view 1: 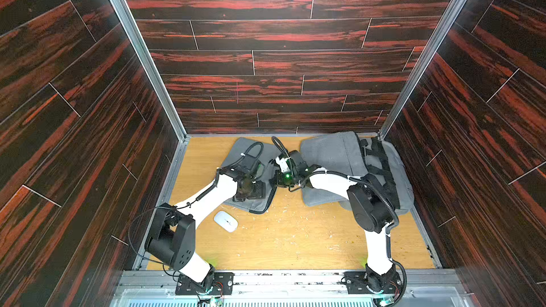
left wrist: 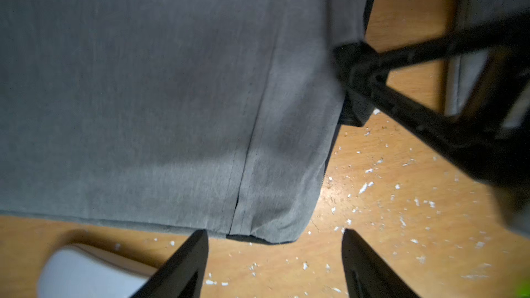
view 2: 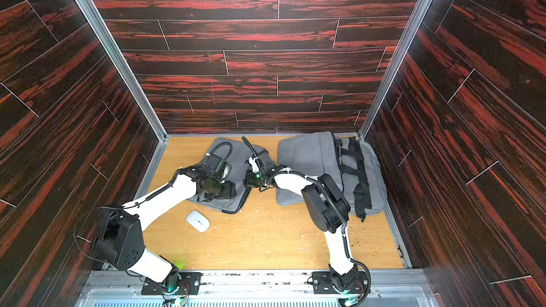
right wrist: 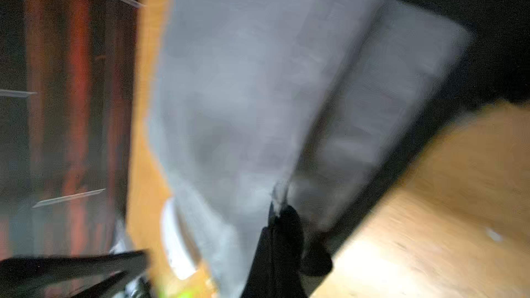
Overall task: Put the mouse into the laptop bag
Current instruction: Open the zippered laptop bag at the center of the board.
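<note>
1. Mouse (view 1: 225,221), white and low-domed, lies bare on the wooden table (view 1: 295,240), just off the near edge of the laptop bag (view 1: 236,146) and beside the left arm's forearm. Nothing holds or touches it.
2. Laptop bag is a flat grey sleeve lying on the left half of the table. A second grey bag (view 1: 331,155) with black straps lies to its right, apart from it.
3. Left gripper (left wrist: 275,253) has its two black fingers spread wide and empty. Its wrist view shows them hovering over the bag's near corner, with the mouse (left wrist: 86,270) off to one side.
4. Right gripper (right wrist: 282,216) has its fingers pressed together at the bag's right edge. Grey fabric rises to the fingertips there, so it appears to pinch that edge, though this view is blurred.
5. Progress, as a judgement: this is the early stage. The bag looks to be getting opened or held by its edge.
6. Left to do: pick up the mouse, carry it to the opening and release it inside. No clear gap in the bag shows in any view.
</note>
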Motion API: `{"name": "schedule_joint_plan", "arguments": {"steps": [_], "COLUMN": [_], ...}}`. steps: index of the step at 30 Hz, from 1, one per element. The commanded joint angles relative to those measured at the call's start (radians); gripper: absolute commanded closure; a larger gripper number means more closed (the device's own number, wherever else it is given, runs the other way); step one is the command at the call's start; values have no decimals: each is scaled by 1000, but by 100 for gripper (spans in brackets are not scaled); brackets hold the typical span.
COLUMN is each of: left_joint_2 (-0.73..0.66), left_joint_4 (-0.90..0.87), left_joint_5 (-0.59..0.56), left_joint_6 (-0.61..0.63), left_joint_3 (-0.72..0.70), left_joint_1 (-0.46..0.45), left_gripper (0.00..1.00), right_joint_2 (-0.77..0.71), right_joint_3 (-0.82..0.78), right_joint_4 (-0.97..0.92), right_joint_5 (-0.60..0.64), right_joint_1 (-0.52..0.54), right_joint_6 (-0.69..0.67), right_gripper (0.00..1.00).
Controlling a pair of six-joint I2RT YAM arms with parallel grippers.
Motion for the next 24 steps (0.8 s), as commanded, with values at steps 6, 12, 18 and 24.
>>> {"name": "schedule_joint_plan", "arguments": {"steps": [6, 12, 18, 24], "left_joint_2": [-29, 6, 92, 134], "left_joint_4": [65, 127, 117, 59], "left_joint_5": [-210, -295, -379, -437], "left_joint_6": [67, 75, 81, 68], "left_joint_3": [-32, -27, 56, 132], "left_joint_1": [-95, -113, -116, -114], "left_gripper": [20, 18, 21, 100], "right_joint_2": [-73, -82, -111, -159], "right_joint_3": [144, 199, 178, 82], "right_joint_4": [-32, 0, 64, 153], "right_joint_5": [-211, -329, -416, -431], "right_joint_1": [-20, -50, -61, -86], "right_joint_6": [-16, 40, 107, 167], "right_gripper": [100, 100, 100, 100]}}
